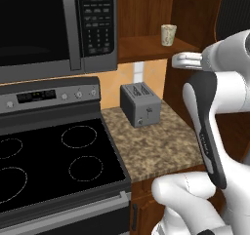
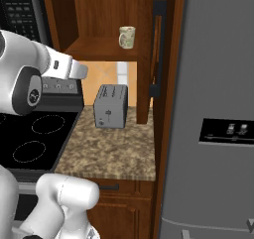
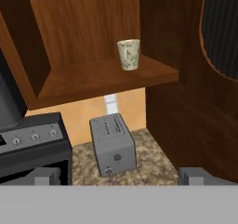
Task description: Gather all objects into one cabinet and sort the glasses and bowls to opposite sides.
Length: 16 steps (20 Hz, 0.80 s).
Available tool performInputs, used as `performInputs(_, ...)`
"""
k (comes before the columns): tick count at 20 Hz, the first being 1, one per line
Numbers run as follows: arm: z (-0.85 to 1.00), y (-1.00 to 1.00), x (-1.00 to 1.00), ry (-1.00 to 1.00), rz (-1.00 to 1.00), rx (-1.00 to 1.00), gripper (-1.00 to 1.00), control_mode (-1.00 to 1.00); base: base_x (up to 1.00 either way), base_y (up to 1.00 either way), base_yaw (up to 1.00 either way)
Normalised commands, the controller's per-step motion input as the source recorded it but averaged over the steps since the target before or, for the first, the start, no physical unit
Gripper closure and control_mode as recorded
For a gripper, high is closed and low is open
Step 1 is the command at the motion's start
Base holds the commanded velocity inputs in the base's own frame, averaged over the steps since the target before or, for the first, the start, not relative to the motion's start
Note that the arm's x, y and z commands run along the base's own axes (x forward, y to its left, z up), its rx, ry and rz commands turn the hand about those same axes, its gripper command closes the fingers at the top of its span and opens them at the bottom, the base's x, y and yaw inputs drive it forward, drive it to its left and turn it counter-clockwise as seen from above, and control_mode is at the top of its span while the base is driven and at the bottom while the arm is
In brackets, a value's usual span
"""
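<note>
White arm raised, open gripper (image 3: 119, 175) facing the shelved cup (image 3: 128, 54).

A cream cup (image 3: 128, 54) with green speckles stands on the reddish-brown cabinet (image 3: 88, 37) shelf, above the grey toaster (image 3: 113, 145) on a mottled brown-beige counter (image 1: 156, 144).

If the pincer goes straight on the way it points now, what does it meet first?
Probably the grey toaster on the counter, which sits near the middle of the hand view; the cup on the shelf stands higher. Depth is unclear.
</note>
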Motion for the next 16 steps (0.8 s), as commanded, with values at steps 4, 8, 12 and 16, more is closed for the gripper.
performInputs(4,0.22,-0.11,0.07,0.00,0.00,-0.05,-1.00,-1.00,0.00,0.00,0.00)
performInputs(8,0.00,-0.10,0.11,-0.09,0.06,-0.08,-1.00,-1.00,0.00,0.00,0.00)
performInputs(12,0.00,-0.03,0.21,-0.12,0.02,-0.08,-1.00,-1.00,0.00,0.00,0.00)
performInputs(16,0.00,0.00,0.58,-0.03,0.00,-0.03,-1.00,-1.00,0.00,0.00,0.00)
